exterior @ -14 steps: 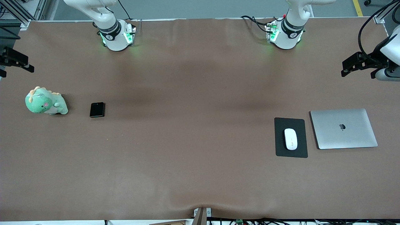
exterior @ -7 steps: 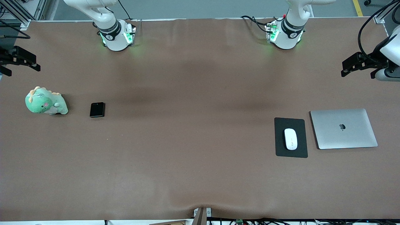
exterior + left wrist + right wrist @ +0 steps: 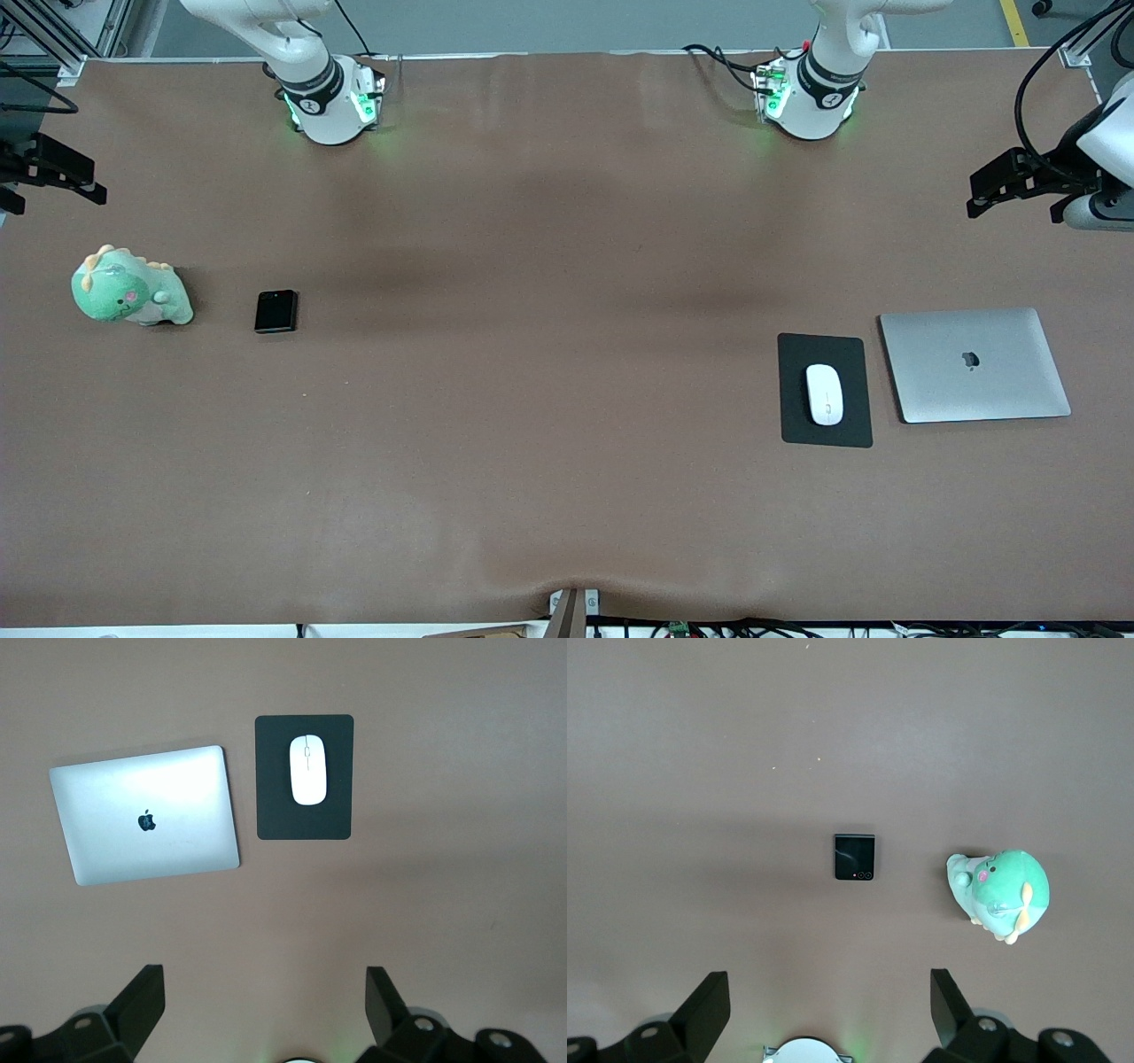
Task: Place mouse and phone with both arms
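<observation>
Fingers spread wide, my left gripper [image 3: 261, 1014] is hanging high above the mouse [image 3: 307, 770], my right gripper [image 3: 824, 1014] above the phone [image 3: 854, 857], both near worktop ends.

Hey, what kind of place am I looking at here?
Probably a robotics lab bench: two arm bases glowing green on a brown-covered table, aluminium framing at its corners, cables along its edge, with a staged laptop and mouse.

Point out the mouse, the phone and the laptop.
mouse [image 3: 824, 394]: front view, middle of its white top.
phone [image 3: 275, 311]: front view, middle of its black face.
laptop [image 3: 974, 364]: front view, closed lid near the logo.
</observation>
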### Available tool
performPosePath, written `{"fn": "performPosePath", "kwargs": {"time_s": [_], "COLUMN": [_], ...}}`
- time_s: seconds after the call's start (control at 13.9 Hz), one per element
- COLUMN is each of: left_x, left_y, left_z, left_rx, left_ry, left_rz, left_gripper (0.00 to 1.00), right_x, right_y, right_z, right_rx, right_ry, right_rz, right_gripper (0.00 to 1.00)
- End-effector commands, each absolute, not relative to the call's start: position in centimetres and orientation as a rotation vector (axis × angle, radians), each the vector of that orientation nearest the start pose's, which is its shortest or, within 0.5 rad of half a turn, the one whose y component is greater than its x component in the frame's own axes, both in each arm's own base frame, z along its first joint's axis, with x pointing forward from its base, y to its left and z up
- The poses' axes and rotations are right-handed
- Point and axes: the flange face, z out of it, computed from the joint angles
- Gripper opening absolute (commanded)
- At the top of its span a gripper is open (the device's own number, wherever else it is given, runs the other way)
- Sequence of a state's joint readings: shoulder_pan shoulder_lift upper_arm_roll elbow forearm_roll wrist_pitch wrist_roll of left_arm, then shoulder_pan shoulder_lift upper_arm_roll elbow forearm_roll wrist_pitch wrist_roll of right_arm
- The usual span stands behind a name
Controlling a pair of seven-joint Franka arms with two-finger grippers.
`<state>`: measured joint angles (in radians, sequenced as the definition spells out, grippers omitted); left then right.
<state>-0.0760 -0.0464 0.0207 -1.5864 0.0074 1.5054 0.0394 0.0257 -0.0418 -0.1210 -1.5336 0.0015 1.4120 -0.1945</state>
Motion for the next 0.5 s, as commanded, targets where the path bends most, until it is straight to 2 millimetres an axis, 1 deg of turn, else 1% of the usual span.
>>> {"fn": "performPosePath", "kwargs": {"time_s": [0.0,0.43], "left_x": [53.23,53.23], "left_y": [-2.98,-2.98], "left_z": [63.90,63.90], "left_rx": [-3.136,-3.136], "left_ry": [0.166,0.166], "left_rz": [0.046,0.046], "left_gripper": [1.00,1.00], "right_x": [51.63,51.69], "right_y": [-4.81,-4.29], "right_z": [65.66,66.05], "right_rx": [-3.133,-3.139], "right_ry": [-0.123,-0.140], "right_rz": [0.111,0.086], "right_gripper": [1.00,1.00]}}
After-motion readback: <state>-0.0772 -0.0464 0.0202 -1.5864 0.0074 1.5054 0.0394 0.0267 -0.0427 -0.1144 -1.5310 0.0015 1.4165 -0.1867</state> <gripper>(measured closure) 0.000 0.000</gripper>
